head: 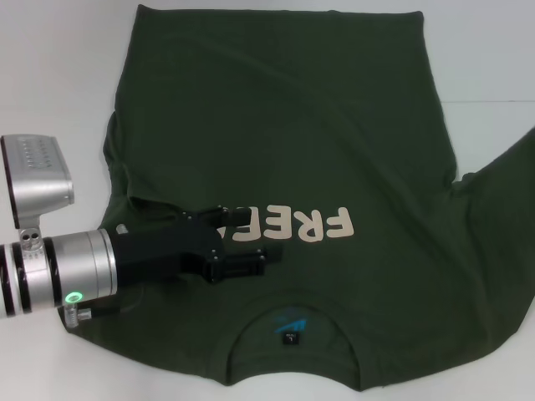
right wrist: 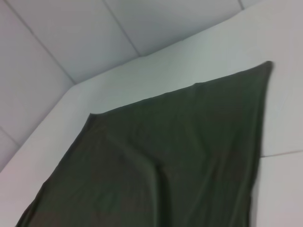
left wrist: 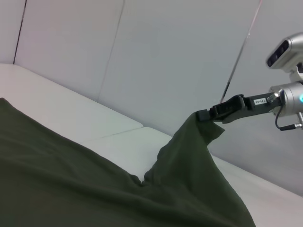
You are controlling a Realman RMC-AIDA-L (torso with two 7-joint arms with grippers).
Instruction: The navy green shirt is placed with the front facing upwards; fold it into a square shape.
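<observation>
The navy green shirt point(head: 284, 150) is lying spread across the white table point(head: 50, 67), collar toward the robot, its cream "FREE" lettering point(head: 292, 224) showing. The left gripper point(head: 251, 238) is hovering over that lettering, reaching in from the shirt's left sleeve side, its jaws standing wide apart around nothing. In the left wrist view, the right gripper point(left wrist: 204, 115) is lifting a sleeve off the table beyond the shirt's far edge, jaws clamped on the cloth.
</observation>
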